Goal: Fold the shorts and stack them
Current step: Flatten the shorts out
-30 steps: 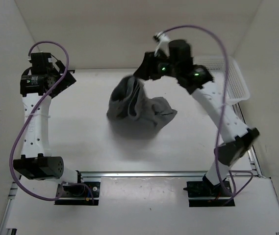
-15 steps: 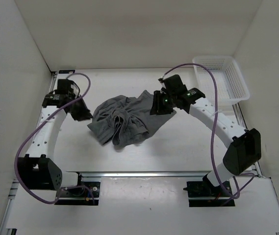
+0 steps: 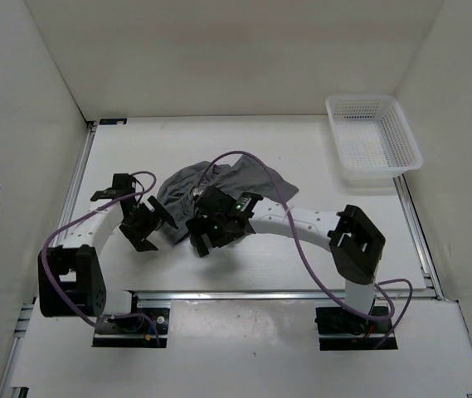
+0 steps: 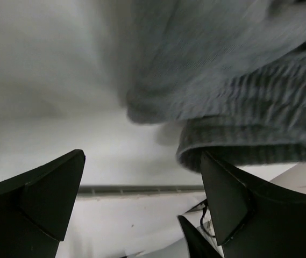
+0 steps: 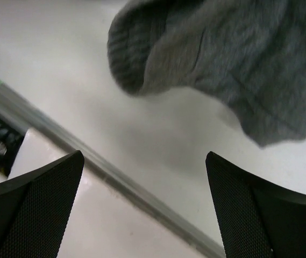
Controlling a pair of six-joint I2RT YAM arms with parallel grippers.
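Top external shows the white table (image 3: 302,141), smooth and matte, with the shorts (image 3: 248,178) lying in a crumpled grey heap near its middle, just ahead of both arms. They are soft, light knit cloth, limp rather than stiff, so I judge they will sag and trail when lifted, and 1 pinch alone would only bunch them. The best hold looks to be the ribbed band (image 4: 249,134), thicker and firmer than the rest, taken at 2 well-spaced points. At the far right sits the white mesh basket (image 3: 335,133), rigid plastic, well apart from the cloth. The left gripper (image 4: 142,156) and right gripper (image 5: 144,155) hang low at the heap's near edge, jaws spread wide with nothing between the dark, wedge-shaped fingers.
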